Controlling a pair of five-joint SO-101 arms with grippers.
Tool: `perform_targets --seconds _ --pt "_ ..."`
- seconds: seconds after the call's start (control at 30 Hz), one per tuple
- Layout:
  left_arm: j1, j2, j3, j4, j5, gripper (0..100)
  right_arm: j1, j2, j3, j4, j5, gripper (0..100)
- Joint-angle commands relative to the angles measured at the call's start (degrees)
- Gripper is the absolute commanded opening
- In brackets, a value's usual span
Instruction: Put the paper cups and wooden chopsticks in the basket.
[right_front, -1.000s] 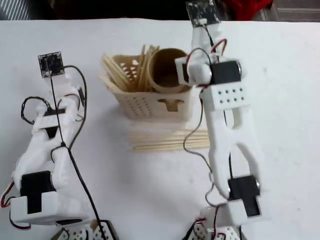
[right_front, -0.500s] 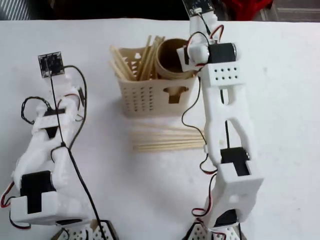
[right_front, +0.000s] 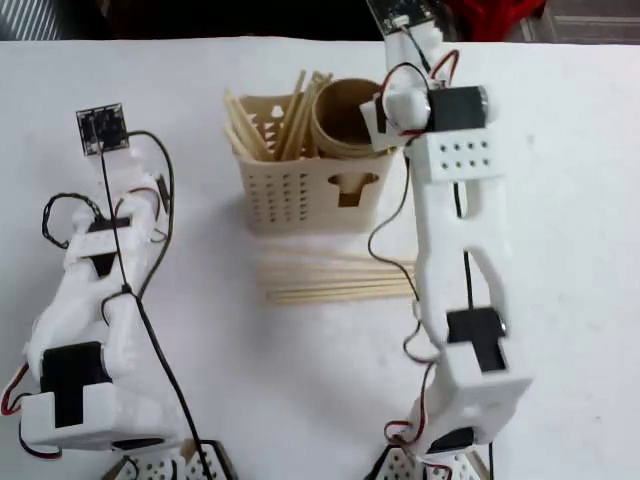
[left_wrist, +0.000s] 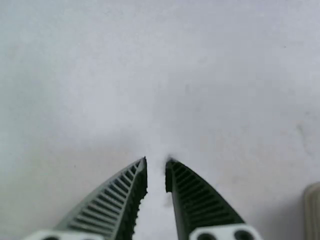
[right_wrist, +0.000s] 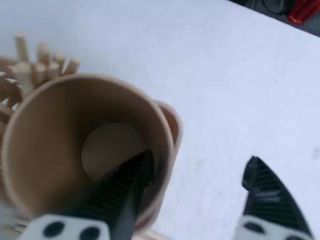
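Observation:
A cream perforated basket (right_front: 300, 190) stands at the table's middle back. It holds a brown paper cup (right_front: 345, 120) (right_wrist: 85, 160) and a sheaf of wooden chopsticks (right_front: 275, 125) (right_wrist: 35, 57) leaning on end. A second cup rim (right_wrist: 172, 125) shows just outside the first. More chopsticks (right_front: 335, 280) lie flat on the table in front of the basket. My right gripper (right_front: 385, 112) (right_wrist: 200, 159) is open astride the cup's wall, with one finger (right_wrist: 120, 195) inside the cup and the other outside. My left gripper (left_wrist: 156, 162) is slightly open, pointing at bare table.
My left arm (right_front: 100, 290) sits folded at the table's left side, well away from the basket. The right arm (right_front: 460, 250) stretches along the right of the basket and the loose chopsticks. White table (right_front: 560, 200) lies beyond it.
The basket has gone from skewed to square and shifted a little right. The right arm's gripper end moved back with it, and its elbow swung toward the table's back. The left arm kept still.

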Motion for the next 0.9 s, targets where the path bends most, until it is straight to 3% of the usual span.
perform_targets --seconds 0.0,0.17,0.27,0.5,0.67,0.87 --pt "0.48 -0.22 -2.90 -0.18 0.18 9 -0.48 -11.91 -2.02 1.01 0.26 32.0" --pt "0.48 -0.22 -2.90 -0.09 0.18 9 -1.27 -21.14 -1.67 9.10 1.41 31.9" --pt "0.48 -0.22 -2.90 -0.18 0.18 9 -1.89 -25.19 -1.23 16.22 8.09 31.0" --pt "0.48 -0.22 -2.90 -0.18 0.18 9 -4.97 -36.70 18.99 15.87 14.33 4.4" --pt "0.48 -0.22 -2.90 -0.18 0.18 9 -10.42 -46.73 41.76 11.12 20.92 4.9" --pt "0.48 -0.22 -2.90 -0.18 0.18 9 -12.79 -53.76 64.97 0.40 23.91 14.2"
